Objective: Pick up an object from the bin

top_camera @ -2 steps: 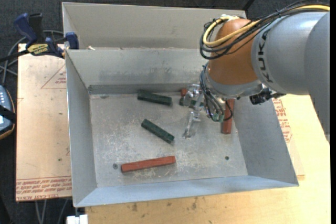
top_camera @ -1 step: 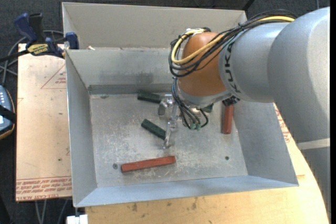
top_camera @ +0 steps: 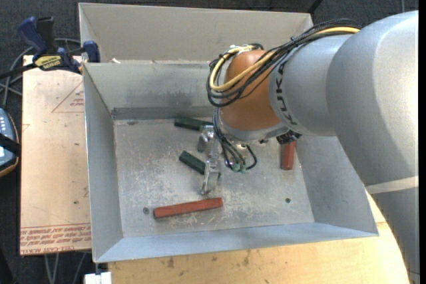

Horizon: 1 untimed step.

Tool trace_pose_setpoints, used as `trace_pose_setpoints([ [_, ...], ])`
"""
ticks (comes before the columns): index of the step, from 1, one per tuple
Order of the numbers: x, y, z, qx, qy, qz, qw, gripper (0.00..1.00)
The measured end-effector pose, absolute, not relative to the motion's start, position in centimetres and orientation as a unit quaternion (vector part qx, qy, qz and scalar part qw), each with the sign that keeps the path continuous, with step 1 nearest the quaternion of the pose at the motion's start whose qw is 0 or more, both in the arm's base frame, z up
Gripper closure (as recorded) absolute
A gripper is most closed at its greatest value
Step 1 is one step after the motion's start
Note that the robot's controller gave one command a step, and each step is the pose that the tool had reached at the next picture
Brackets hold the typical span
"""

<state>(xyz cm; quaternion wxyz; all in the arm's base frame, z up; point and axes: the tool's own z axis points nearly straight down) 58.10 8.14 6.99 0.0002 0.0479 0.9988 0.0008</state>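
Dark carpet round the grey bin (top_camera: 100, 143), and inside, the gripper (top_camera: 209, 184) hangs mid-floor just beside a dark green block (top_camera: 192, 161), a long red bar (top_camera: 188, 208) near the front edge, grip open or closed, can't tell.

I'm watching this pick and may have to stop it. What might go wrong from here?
1. The gripper hangs between the dark green block and the right end of the long red-brown bar; it may come down between them and shove one aside.
2. If it takes the bar near that end, the bar could well swing and slip out.
3. The short red-brown piece lies right beside the wrist and might get knocked.
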Motion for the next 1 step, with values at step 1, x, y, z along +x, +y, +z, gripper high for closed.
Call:
trace_pose_setpoints([
  [1, 58.18, 8.14, 7.11, 0.048, 0.999, 0.001, 0.001, 1.00],
])
